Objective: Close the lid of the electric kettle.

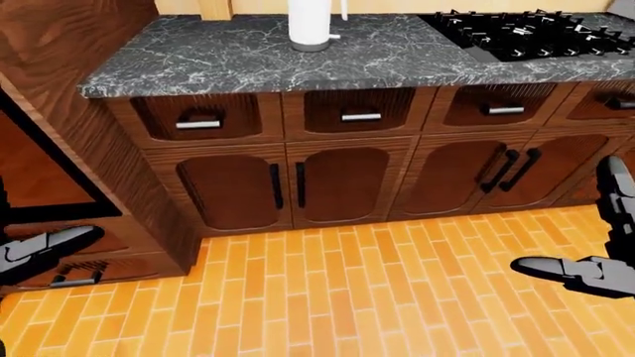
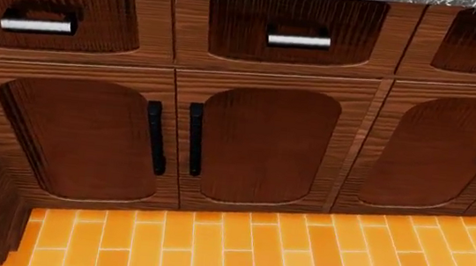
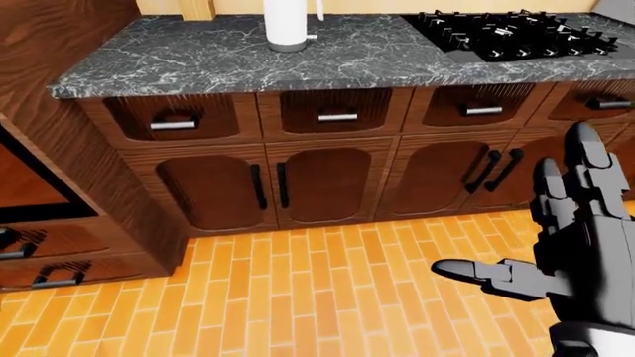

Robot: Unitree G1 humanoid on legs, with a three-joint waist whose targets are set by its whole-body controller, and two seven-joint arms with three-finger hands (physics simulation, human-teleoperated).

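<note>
The white electric kettle (image 1: 313, 26) stands on the dark marble counter (image 1: 199, 63) at the top of the left-eye view; its top and lid are cut off by the frame edge. It also shows in the right-eye view (image 3: 288, 26). My right hand (image 3: 571, 238) is low at the right of the right-eye view, fingers spread open, empty, far below the counter. My left hand (image 1: 39, 249) shows at the left edge of the left-eye view, fingers extended, empty.
A black gas stove (image 1: 531, 33) sits in the counter at the top right. Below are wooden drawers (image 1: 362, 111) and cabinet doors (image 1: 337, 182). A tall wooden cabinet (image 1: 59, 149) stands at the left. The floor (image 1: 327, 297) is orange brick.
</note>
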